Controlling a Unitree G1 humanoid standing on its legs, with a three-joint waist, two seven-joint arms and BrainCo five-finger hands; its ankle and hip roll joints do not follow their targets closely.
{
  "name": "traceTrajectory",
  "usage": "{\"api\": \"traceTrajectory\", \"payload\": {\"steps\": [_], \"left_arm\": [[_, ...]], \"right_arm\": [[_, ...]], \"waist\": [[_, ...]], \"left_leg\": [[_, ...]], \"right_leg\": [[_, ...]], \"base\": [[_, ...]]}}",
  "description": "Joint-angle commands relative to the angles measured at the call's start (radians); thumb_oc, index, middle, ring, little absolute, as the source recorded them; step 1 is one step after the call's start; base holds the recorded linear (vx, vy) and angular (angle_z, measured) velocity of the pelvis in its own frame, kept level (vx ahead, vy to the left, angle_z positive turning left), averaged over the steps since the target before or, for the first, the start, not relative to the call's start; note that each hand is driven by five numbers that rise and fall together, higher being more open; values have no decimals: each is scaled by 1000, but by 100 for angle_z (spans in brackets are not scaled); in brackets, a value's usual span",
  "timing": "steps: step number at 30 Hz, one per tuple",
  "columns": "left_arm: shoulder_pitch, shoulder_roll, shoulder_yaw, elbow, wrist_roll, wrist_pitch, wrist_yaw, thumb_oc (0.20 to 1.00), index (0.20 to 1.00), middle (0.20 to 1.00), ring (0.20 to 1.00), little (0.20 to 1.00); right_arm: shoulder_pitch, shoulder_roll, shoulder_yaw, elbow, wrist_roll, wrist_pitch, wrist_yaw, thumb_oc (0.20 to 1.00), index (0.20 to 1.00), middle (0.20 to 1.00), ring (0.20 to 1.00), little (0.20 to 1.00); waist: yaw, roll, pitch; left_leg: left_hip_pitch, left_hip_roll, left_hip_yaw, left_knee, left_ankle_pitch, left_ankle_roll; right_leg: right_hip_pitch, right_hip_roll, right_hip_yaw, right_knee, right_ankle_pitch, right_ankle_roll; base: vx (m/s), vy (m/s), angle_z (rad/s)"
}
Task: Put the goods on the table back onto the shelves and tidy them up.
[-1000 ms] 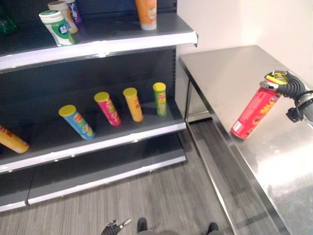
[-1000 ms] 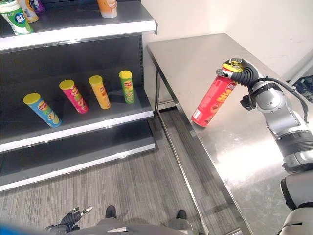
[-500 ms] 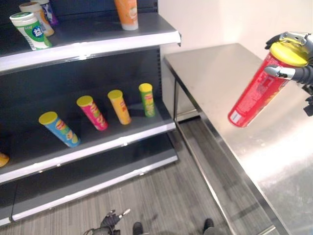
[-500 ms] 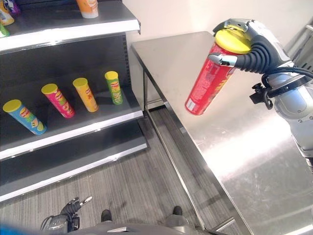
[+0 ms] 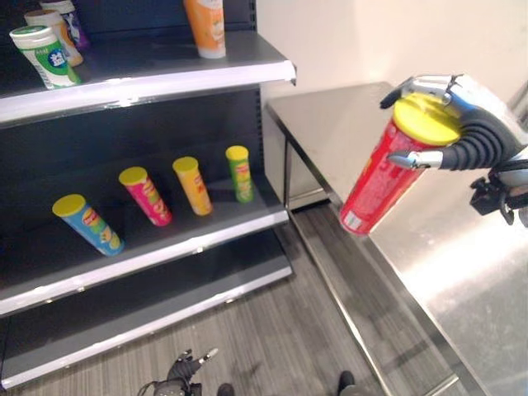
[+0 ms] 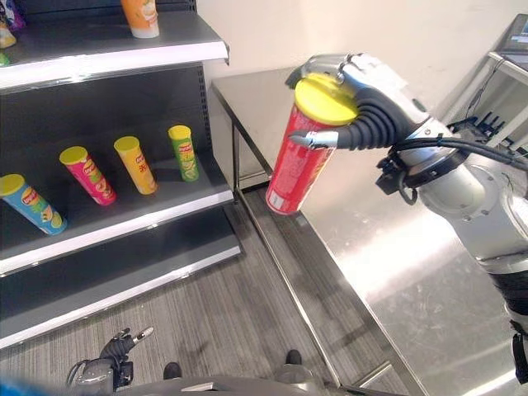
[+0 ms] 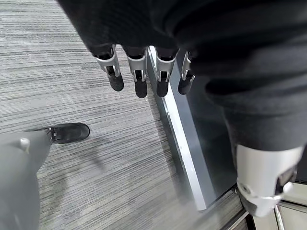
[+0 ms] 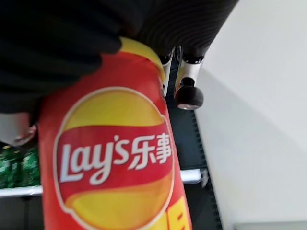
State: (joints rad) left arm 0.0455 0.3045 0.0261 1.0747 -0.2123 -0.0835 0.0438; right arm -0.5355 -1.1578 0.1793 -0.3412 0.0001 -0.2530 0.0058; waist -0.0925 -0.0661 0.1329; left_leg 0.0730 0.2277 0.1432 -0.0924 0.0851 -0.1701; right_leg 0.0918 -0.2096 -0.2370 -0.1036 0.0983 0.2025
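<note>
The red can hung tilted in the air above the table's near edge, the right hand clamped round its yellow-lidded top. Transfer step in hand; next, carry toward ten o'clock onto the middle shelf beside the green can. Left hand hung low, fingers relaxed, holding nothing.

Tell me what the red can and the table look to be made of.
Red can: probably printed cardboard, glossy, with a matte yellow plastic-looking lid; held by the right hand. Table: brushed metal, likely stainless steel, judging by its silvery blurred reflections.
</note>
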Motion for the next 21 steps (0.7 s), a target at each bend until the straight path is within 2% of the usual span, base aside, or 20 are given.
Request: {"api": "traceTrajectory", "payload": {"steps": [1,3,10,13,21], "left_arm": [[-60,75,1,26,21,-22,22,1000,1000,1000,1000,1000],[-56,77,4,24,3,-19,13,1000,1000,1000,1000,1000],[-54,75,4,23,-1,-17,11,1000,1000,1000,1000,1000],[-42,67,-2,29,-6,-18,8,1000,1000,1000,1000,1000],[-31,65,-1,31,-14,-20,10,1000,1000,1000,1000,1000]], "right_arm": [[-102,20,-14,8,3,-7,-24,200,200,200,200,200],[-145,24,41,23,17,3,-8,200,200,200,200,200],[-149,29,51,30,22,4,-4,200,200,200,200,200],[-180,78,117,40,83,-4,32,200,200,200,200,200],[-221,115,160,36,120,-7,52,200,200,200,200,200]], "waist": [[20,-33,5],[26,-27,4],[27,-26,4],[40,-28,4],[51,-24,6]], "left_leg": [[74,-54,-8,18,-156,23],[78,-35,-14,18,-147,13],[81,-29,-17,18,-144,9],[79,-18,-24,16,-133,3],[73,-20,-35,16,-131,4]], "right_leg": [[-28,31,62,47,-119,-23],[-6,47,45,38,-132,-36],[-1,54,43,36,-135,-40],[9,66,37,34,-138,-44],[14,61,22,35,-140,-47]], "base": [[-25,-59,-1],[-4,-92,8],[1,-19,5],[-19,-73,-2],[-8,-4,6]]}}
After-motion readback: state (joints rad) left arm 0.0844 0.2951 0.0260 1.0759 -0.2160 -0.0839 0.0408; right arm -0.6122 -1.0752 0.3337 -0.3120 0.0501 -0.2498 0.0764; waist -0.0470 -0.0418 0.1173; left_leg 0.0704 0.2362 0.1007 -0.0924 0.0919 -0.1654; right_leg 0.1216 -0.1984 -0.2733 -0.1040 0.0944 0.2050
